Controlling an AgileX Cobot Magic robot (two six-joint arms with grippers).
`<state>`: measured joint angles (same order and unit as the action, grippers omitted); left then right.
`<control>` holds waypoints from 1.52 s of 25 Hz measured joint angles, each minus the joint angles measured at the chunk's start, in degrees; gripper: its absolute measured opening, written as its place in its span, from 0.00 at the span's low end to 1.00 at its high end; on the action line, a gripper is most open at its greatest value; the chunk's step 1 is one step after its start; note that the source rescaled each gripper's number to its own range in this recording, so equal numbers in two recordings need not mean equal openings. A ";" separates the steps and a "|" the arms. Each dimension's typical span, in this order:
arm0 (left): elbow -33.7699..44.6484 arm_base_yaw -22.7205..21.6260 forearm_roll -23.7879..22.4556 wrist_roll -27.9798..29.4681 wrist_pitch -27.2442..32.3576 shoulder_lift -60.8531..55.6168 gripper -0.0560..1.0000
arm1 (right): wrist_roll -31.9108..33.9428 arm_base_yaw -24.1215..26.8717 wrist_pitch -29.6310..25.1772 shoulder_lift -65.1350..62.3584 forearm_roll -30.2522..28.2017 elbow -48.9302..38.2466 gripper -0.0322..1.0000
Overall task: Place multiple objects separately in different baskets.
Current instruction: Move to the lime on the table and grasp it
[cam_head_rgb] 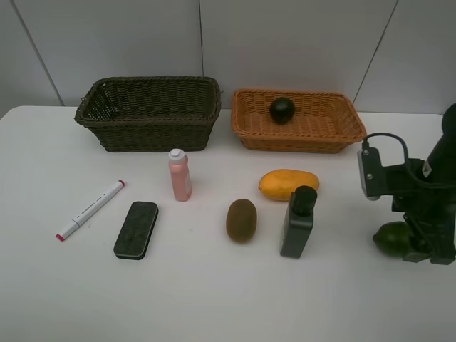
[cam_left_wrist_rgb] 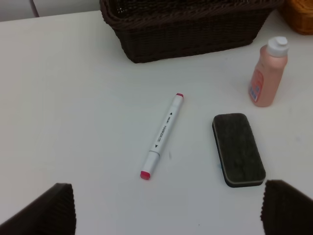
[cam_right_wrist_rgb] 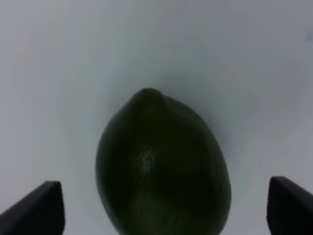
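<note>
- A white table (cam_head_rgb: 214, 306) carries everything here.
- The dark olive-brown basket (cam_head_rgb: 153, 135) sits at the back, well ahead of the left gripper (cam_left_wrist_rgb: 168, 210). I can't see anything inside it.
- The orange-tan basket (cam_head_rgb: 299, 141) sits ahead of the right gripper (cam_right_wrist_rgb: 161, 205) and off to its left.
- The right gripper is lowered to the table with its jaws spread wide. The left gripper is also wide open and holds nothing.
- The yellow mango (cam_head_rgb: 288, 183) lies on the table between the right gripper and the orange-tan basket.
- The dark green bottle (cam_head_rgb: 298, 224) stands upright, near the right gripper's left side.
- The pink bottle (cam_left_wrist_rgb: 267, 73) stands upright, ahead of the left gripper and to its right.
- The black eraser (cam_left_wrist_rgb: 238, 148) lies flat, just ahead of the left gripper's right finger.
- The brown kiwi (cam_head_rgb: 241, 219) rests left of the dark green bottle.
- The white marker (cam_left_wrist_rgb: 163, 134) lies slanted, just ahead of the left gripper.
- The green lime (cam_right_wrist_rgb: 161, 166) sits on the table between the right gripper's fingers, and neither finger touches it.
- The dark mangosteen (cam_head_rgb: 282, 110) rests inside the orange-tan basket.
</note>
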<state>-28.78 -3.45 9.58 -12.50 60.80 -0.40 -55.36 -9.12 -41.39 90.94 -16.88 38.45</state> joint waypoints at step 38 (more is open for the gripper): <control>0.00 0.00 0.00 0.00 0.00 0.00 1.00 | 0.40 2.01 2.32 6.01 -1.29 0.00 0.50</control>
<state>-28.78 -3.45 9.58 -12.50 60.80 -0.40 -54.96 -7.11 -39.07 96.96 -18.17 38.45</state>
